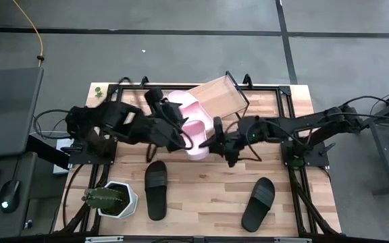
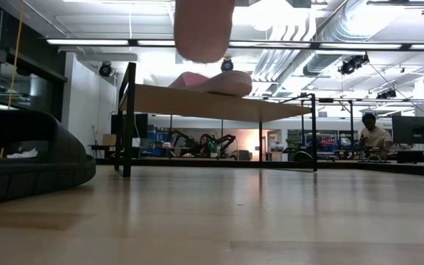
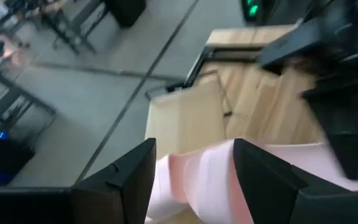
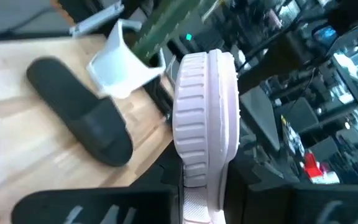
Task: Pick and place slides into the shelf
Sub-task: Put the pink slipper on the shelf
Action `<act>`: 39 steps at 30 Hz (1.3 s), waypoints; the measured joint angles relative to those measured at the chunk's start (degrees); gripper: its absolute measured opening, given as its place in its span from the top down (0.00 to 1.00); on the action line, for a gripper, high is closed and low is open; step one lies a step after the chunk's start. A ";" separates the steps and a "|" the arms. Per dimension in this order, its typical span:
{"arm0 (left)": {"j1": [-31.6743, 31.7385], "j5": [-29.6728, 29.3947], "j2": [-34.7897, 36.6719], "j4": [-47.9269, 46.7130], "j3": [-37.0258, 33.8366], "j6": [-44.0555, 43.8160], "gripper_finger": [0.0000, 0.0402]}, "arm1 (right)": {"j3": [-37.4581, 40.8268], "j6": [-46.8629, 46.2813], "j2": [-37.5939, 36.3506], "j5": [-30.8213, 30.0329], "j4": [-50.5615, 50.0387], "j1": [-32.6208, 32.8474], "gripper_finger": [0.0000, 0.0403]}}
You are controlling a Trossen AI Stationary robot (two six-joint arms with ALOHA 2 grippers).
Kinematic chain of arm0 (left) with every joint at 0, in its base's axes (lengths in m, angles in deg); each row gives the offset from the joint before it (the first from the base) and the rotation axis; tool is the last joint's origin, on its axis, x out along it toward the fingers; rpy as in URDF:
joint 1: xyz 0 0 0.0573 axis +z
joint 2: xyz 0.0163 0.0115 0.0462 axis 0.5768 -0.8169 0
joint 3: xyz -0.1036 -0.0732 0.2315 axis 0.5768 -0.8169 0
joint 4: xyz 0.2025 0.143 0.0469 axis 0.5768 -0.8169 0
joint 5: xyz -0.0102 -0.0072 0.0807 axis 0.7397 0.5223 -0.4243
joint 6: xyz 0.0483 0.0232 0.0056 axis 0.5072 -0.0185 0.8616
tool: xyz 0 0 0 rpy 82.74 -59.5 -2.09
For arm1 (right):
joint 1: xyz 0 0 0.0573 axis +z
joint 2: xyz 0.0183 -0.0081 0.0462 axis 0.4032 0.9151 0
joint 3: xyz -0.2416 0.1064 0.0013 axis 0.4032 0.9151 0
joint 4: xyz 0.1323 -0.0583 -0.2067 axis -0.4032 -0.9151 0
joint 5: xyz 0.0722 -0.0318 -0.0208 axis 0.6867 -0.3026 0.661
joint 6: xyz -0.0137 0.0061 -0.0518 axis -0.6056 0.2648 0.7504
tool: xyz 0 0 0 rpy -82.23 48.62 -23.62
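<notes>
Landmark for all positions: the shelf (image 1: 220, 96), a light-wood panel on black frame ends, standing skewed toward the far edge of the table (image 1: 201, 196).

Nearest the camera side of the table, well short of the shelf, two black slides lie flat and untouched: the left black slide (image 1: 156, 189) next to a white pot holding a cactus (image 1: 111, 198), the right black slide (image 1: 258, 203) farther toward the right arm's side. Both lie with their long axes running roughly toward the shelf.

Between these and the shelf, both arms meet over the pink pair. The right gripper (image 1: 216, 143) is clamped on the edge of one pink slide (image 4: 204, 118); the right wrist view shows this slide held on edge, sole turned sideways, its length running straight out from the fingers. In the low view its toe (image 2: 204, 28) hangs above shelf-board height, on the near side of the shelf.

The left gripper (image 3: 194, 171) stands with fingers apart, in the air well above the second pink slide (image 3: 213, 171). That slide (image 1: 183, 111) rests on the shelf's left end, and the low view confirms it lying on the board.

Judgement: one pink slide appears placed. The held slide's long axis points broadly toward the left arm's side, not toward the shelf's free right portion, which lies beyond the right gripper. The right arm is the nearer one for that placement; the slide would need turning flat first. Risk: the left arm crowds the same end of the shelf.
</notes>
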 joint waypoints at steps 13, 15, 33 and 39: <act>-4.17 3.14 1.77 7.15 0.00 4.81 0.56 | -0.02 0.61 -0.41 19.50 6.78 -10.03 0.91; -4.11 4.90 1.71 7.14 0.00 4.61 0.56 | -0.02 -0.09 -0.40 23.15 7.54 -11.62 0.91; -4.06 8.60 1.69 8.14 -0.02 4.98 0.56 | -0.04 -6.42 8.90 36.11 25.72 -22.61 0.91; -4.06 8.62 1.69 8.77 -0.02 5.01 0.56 | -0.07 -8.75 12.33 38.54 29.74 -24.32 0.91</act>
